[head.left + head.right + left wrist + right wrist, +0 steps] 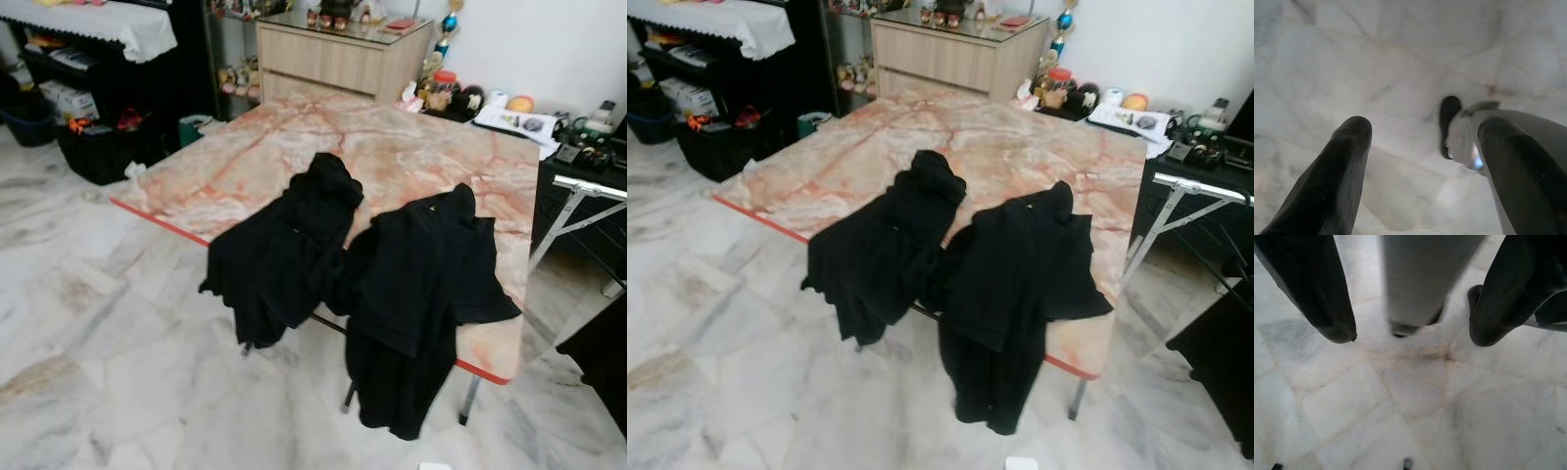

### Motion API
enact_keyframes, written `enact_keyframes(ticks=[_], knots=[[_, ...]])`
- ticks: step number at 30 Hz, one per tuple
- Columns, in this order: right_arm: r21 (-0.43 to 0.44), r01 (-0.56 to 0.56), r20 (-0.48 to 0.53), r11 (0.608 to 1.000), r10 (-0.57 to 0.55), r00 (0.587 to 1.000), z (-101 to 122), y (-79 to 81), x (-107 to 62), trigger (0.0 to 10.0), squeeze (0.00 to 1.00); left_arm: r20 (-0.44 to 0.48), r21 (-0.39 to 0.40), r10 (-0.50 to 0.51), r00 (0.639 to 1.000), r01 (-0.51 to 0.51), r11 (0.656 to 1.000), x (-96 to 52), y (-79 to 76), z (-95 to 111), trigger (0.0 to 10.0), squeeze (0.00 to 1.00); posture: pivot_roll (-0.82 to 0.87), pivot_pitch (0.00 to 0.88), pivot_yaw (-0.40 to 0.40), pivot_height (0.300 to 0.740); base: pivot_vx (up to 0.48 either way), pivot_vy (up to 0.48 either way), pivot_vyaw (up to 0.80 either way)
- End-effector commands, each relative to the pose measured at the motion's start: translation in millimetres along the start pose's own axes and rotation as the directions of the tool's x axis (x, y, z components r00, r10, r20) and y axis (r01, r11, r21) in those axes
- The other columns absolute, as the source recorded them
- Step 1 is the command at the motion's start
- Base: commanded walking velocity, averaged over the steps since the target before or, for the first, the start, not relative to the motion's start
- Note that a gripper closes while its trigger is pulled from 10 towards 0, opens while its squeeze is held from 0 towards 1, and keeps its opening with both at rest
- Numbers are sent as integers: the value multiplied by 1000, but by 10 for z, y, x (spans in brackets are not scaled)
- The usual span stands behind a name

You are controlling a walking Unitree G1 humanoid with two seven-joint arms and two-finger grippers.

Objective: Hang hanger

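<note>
So there's a folding table (245, 157) with a pinkish marble-pattern top and a red edge, standing on a pale marble tile floor (88, 323). Two black garments are draped over its near edge. The left garment (284, 245) is bunched up on top and hangs down past the edge. The right garment (421, 294) is just beside it, touching it, and hangs lower toward the floor. Can't make out a hanger in either one; if there is one, it's buried in the black fabric.

As for containers, there's a dark bin (98, 152) on the floor off to the left under a black shelf (118, 59), with some red and orange stuff on top of it that I can't identify. A green box (191, 127) sits on the floor near the table's far left corner. Behind the table is a wooden dresser (333, 59) with small figurines on its glass top. On the right is a dark side table (588, 166) cluttered with papers and small gadgets.

Both arms just hang down over the floor. The left gripper (1420, 161) has its fingers spread wide with nothing between them. The right gripper (1413, 338) is the same, fingers well apart, holding nothing, with the robot's leg and foot in view beyond.
</note>
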State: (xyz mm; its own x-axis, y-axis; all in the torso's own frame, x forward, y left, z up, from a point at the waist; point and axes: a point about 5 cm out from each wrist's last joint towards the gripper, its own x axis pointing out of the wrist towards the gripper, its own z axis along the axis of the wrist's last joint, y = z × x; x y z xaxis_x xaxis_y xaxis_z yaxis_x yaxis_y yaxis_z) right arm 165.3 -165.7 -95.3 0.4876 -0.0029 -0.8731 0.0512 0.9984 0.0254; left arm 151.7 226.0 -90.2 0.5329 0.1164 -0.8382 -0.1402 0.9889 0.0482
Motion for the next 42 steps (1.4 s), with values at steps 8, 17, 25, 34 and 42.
enact_keyframes(ticks=[8, 17, 25, 34, 42], knots=[[-14, 7, -8, 1000, -7, 1000, -43, -74, -11, 10000, 0, -23, 3, -13, 1000, 13, 1000, -5, -57, -66, 10000, 0, 28, 62, -16, 721, 0, 96, 0], [-39, 0, -5, 999, 0, 1000, -37, -75, -11, 10000, 0, -35, 13, -16, 999, 16, 1000, -6, -76, -88, 10000, 0, 28, 58, -17, 721, 0, 0, 800], [-43, -4, -5, 999, 3, 1000, -36, -74, -11, 10000, 0, -39, 8, -11, 999, 11, 1000, -2, -88, -84, 10000, 0, 25, 51, -18, 721, 0, 0, 800], [-48, -6, -6, 999, 6, 1000, -34, -82, -12, 10000, 0, -27, -10, -9, 1000, 9, 1000, 8, -109, -41, 10000, 0, 27, 50, -25, 721, 0, 0, 800], [-56, -3, -7, 998, 3, 1000, -28, -101, -13, 10000, 0, -27, -15, -6, 1000, 6, 1000, 9, -136, -47, 10000, 0, 27, 53, -35, 721, 0, 0, 800]])
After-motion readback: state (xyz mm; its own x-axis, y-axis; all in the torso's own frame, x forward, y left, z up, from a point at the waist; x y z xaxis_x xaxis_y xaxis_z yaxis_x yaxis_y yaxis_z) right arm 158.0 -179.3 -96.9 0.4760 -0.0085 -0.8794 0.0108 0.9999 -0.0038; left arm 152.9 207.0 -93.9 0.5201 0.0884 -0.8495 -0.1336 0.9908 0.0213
